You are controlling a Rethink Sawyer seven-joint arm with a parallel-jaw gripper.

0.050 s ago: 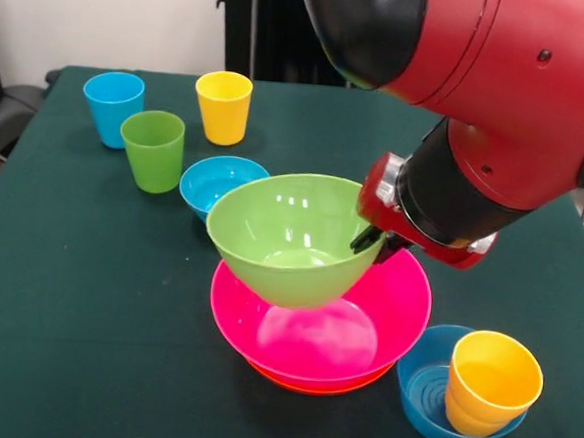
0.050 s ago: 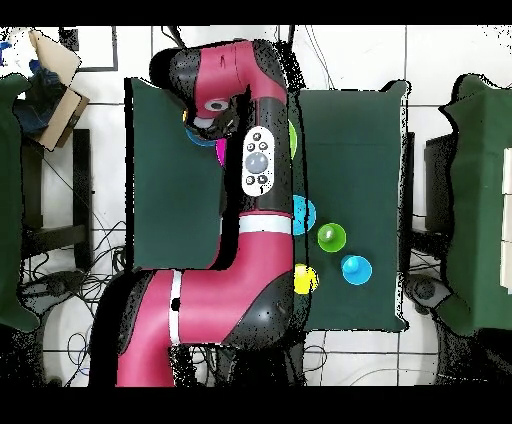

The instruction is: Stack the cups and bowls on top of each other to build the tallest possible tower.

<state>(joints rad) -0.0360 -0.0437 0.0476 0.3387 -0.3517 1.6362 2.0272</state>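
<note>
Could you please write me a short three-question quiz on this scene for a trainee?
1. True or false: the lime green bowl rests flat on the table.
2. What holds the yellow-orange cup? A) pink bowl B) blue bowl C) nothing
3. What colour lies directly beneath the pink bowl?

Key: 1. False; it hangs tilted over the pink bowl, its rim gripped by the pincer. 2. B, the blue bowl. 3. Orange, the orange bowl.
</note>
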